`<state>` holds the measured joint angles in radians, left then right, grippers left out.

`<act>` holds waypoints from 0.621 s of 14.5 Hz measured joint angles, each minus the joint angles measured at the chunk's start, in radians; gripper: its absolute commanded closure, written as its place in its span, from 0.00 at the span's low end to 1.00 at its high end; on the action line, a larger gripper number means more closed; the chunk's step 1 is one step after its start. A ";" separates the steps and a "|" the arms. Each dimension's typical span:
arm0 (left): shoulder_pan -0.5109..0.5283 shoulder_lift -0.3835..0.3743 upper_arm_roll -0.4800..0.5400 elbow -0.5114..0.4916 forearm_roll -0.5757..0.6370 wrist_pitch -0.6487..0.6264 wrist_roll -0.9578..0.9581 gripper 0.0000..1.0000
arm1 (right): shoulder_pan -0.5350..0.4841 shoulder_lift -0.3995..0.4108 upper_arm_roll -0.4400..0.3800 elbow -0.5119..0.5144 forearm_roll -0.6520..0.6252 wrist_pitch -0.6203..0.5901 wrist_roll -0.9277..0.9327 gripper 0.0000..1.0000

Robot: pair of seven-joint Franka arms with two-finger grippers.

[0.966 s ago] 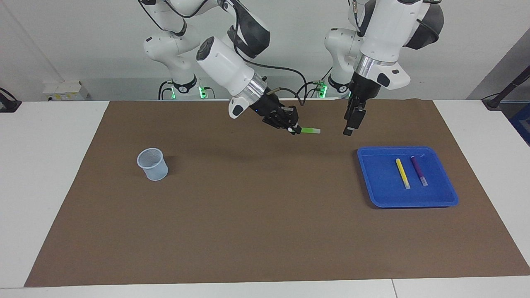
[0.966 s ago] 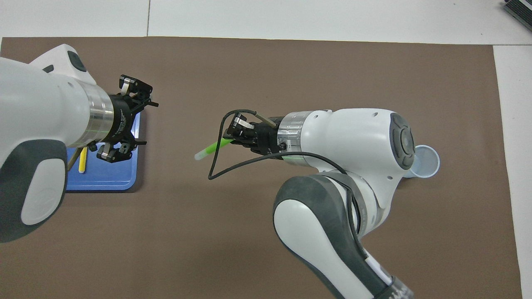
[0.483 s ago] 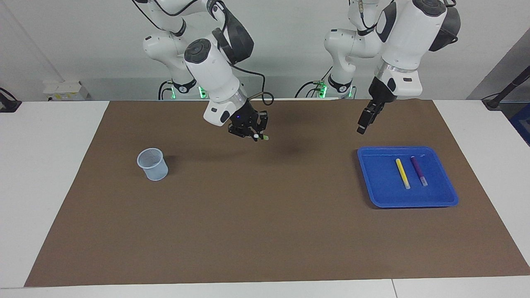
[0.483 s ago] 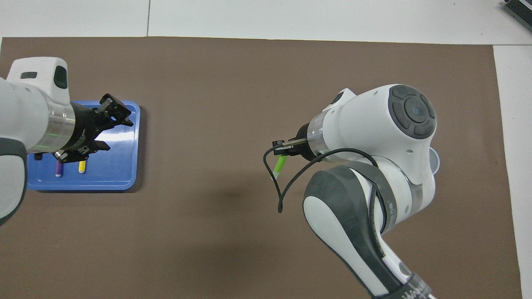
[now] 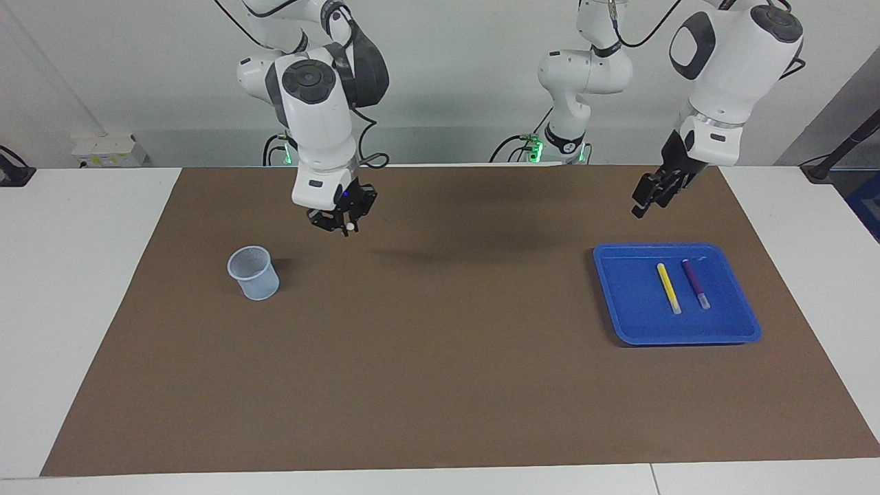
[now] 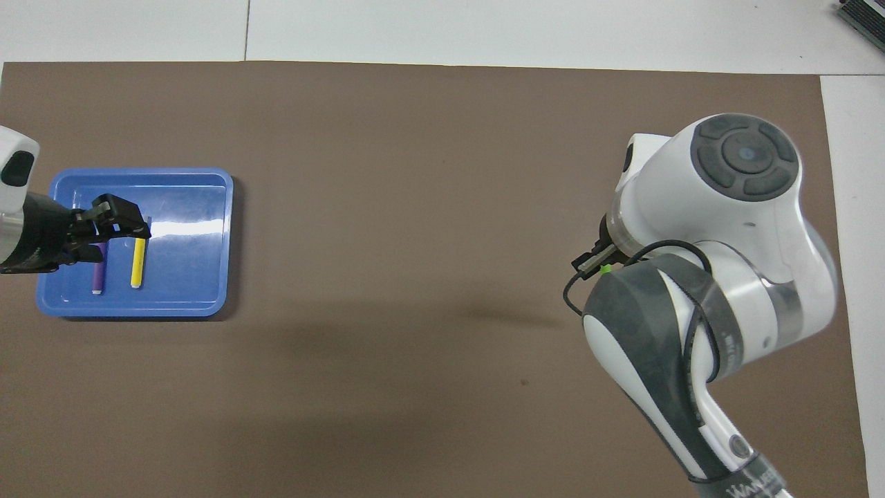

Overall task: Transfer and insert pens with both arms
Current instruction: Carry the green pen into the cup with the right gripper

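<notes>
Moved: right gripper, shut on green pen, now beside cup.
Left gripper: over blue tray; fingers' opening unclear.

A: Right gripper status?
B: Fingertips closed, pointing down, raised beside the cup.
A: Left gripper?
B: Raised, tilted, well apart from the cup.

The right gripper, clamped on the slim bright green pen, has swung from mid-mat toward the pale translucent plastic cup. The left gripper has withdrawn over the blue plastic tray.
</notes>
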<state>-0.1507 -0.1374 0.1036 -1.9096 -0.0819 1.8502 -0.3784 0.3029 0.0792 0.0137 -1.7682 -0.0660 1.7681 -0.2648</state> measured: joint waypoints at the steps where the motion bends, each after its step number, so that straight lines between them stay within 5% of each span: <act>1: 0.017 -0.002 0.000 -0.011 0.000 0.002 0.047 0.28 | -0.023 -0.007 0.000 -0.003 -0.030 -0.009 -0.054 1.00; 4: 0.061 -0.002 0.000 -0.054 -0.001 0.034 0.165 0.28 | -0.106 -0.016 -0.001 -0.031 -0.091 0.001 -0.223 1.00; 9: 0.124 0.041 0.000 -0.109 -0.001 0.136 0.316 0.28 | -0.248 -0.030 -0.002 -0.166 -0.095 0.210 -0.449 1.00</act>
<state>-0.0267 -0.0962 0.1040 -2.0190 -0.0830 1.9866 -0.0626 0.0547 0.0487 0.0121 -1.9344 -0.1608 1.9779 -0.7138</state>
